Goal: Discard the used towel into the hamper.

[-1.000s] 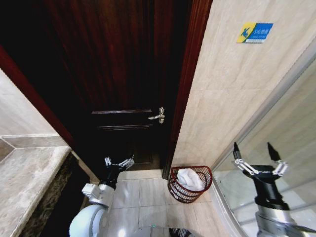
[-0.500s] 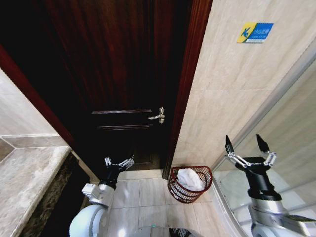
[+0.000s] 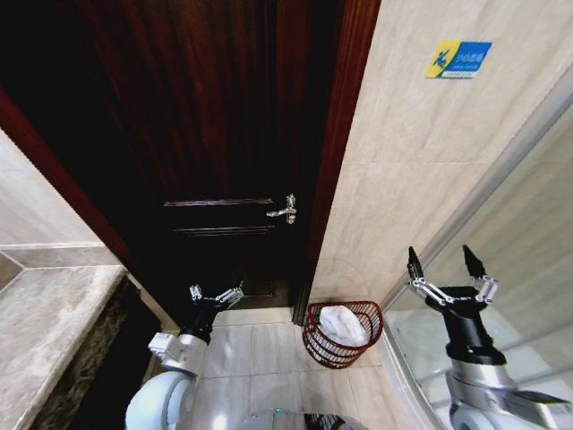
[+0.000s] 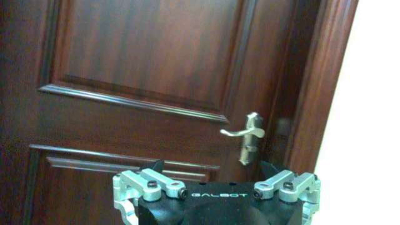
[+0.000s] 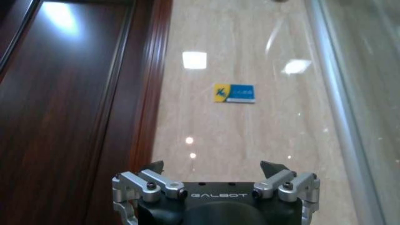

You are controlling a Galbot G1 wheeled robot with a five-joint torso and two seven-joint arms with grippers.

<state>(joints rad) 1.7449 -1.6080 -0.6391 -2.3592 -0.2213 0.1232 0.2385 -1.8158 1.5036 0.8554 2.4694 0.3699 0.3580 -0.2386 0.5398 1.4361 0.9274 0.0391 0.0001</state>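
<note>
The hamper [image 3: 313, 333], a small round dark red wire basket, stands on the floor tiles at the foot of the beige wall, just right of the door frame. A crumpled white towel [image 3: 341, 324] lies inside it. My right gripper [image 3: 442, 263] is raised to the right of the hamper and well above it, fingers spread open with nothing between them. My left gripper [image 3: 215, 294] is held low in front of the dark door, also open and empty.
A dark wooden door [image 3: 206, 134] with a silver lever handle [image 3: 285, 211] fills the middle. A glass shower partition [image 3: 528, 233] runs along the right. A stone counter [image 3: 45, 331] sits at the left. A blue and yellow sticker [image 3: 458, 58] is on the wall.
My right gripper has moved left and slightly up, staying open and empty. The whole head view has shifted a little. The left arm and the hamper with the towel are unchanged.
</note>
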